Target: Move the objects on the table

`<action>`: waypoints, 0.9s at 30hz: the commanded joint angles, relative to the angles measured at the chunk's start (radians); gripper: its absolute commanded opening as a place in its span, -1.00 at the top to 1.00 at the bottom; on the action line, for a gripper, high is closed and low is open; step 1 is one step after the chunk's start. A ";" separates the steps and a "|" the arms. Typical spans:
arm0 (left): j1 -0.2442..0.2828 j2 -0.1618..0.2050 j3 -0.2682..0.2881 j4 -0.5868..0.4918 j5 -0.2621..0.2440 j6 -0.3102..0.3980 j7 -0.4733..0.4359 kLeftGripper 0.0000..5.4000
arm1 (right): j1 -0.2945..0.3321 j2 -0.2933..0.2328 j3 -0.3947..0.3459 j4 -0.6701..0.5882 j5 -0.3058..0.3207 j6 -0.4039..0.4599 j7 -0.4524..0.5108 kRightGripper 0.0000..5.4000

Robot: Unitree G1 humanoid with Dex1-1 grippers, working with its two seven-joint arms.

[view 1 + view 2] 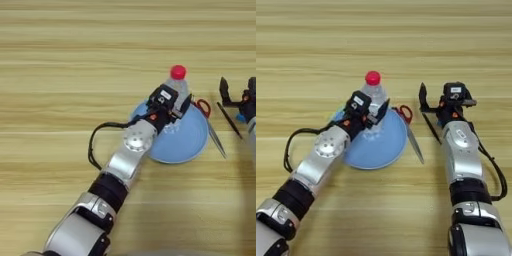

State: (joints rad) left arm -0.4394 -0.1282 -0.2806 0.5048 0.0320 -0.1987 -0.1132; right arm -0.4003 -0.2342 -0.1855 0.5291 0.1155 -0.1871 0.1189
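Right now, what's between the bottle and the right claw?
Red-handled scissors lie between the water bottle and right claw, beside the blue plate; right eye view.

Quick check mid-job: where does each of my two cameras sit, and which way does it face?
Left eye view: on the head, looking down at the table; shows the whole left arm, left gripper at the bottle, right gripper at the edge.
Right eye view: same head, same downward look; shows both arms.
Shared: bottle, blue plate, scissors.

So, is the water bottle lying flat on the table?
No, the water bottle stands upright with its red cap on top, on the blue plate, with the left claw around it.
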 commanded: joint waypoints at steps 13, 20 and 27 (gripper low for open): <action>-0.108 0.252 0.345 -0.026 -0.034 0.042 0.096 -0.17 | -0.008 0.005 0.004 -0.019 -0.004 0.013 -0.004 -1.00; -0.129 0.238 0.375 0.139 -0.051 0.003 0.103 -0.17 | -0.003 0.007 0.004 -0.032 -0.006 0.020 -0.005 -1.00; -0.124 0.215 0.364 0.148 -0.044 -0.010 0.084 -0.17 | -0.002 0.012 0.006 -0.038 -0.008 0.023 -0.007 -1.00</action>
State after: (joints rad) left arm -0.5220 0.0888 0.0879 0.6692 -0.0078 -0.1767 -0.0238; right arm -0.4003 -0.2270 -0.1841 0.5054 0.1106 -0.1819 0.1162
